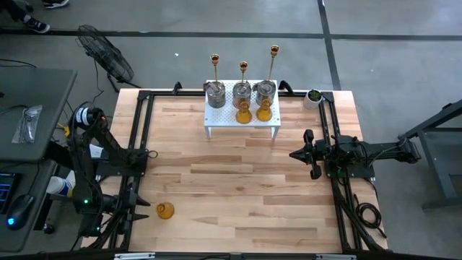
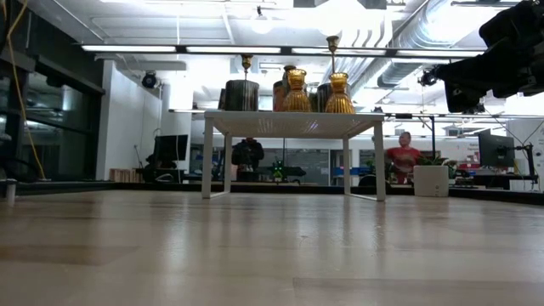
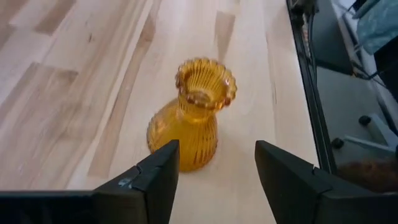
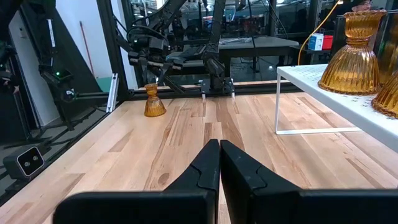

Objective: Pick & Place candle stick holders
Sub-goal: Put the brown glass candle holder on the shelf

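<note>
Left gripper (image 3: 214,180) parted short of amber holder (image 3: 191,118), right gripper (image 4: 219,163) closed, empty

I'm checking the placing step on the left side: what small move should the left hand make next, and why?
Probably draw the left hand straight back from the amber glass holder. Its fingers stand open short of the holder, which sits upright on the table near the left edge, apart from the white rack holding the others. Backing away straight should avoid tipping it.

Wooden table (image 1: 238,188); white stand (image 1: 242,120); amber holder (image 1: 165,210)
</note>
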You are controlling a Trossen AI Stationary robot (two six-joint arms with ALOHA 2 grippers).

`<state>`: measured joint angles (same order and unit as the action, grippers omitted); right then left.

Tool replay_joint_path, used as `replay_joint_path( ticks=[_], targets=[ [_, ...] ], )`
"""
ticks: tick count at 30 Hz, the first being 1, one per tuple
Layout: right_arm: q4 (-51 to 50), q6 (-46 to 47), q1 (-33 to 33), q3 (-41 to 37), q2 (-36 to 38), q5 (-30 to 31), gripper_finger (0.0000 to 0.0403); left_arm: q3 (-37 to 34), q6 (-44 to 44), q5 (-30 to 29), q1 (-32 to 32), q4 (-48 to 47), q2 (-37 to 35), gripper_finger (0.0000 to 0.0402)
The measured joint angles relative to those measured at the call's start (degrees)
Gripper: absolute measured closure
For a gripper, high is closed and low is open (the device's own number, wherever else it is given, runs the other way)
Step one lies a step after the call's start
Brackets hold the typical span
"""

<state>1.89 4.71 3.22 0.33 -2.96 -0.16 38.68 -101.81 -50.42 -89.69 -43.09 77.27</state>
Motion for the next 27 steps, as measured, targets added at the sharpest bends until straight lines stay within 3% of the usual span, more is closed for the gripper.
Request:
replay_joint_path(
  ticks=[8,16,27],
  targets=[
    [-0.02,0.0,0.0,0.01,0.0,0.06,0.0398,0.13,-1.55,1.34,0.16,-1.37,0.33,0.0197],
    [0.0,0.02,0.0,0.01,0.0,0.06,0.0398,3.06,-2.03,3.61,2.41,-13.49,-5.12,0.0197],
    [-0.06,0.01,0.0,0.01,0.0,0.04,0.0398,3.1,8.65,9.62,4.79,-10.78,-6.33,0.0197]
  ],
)
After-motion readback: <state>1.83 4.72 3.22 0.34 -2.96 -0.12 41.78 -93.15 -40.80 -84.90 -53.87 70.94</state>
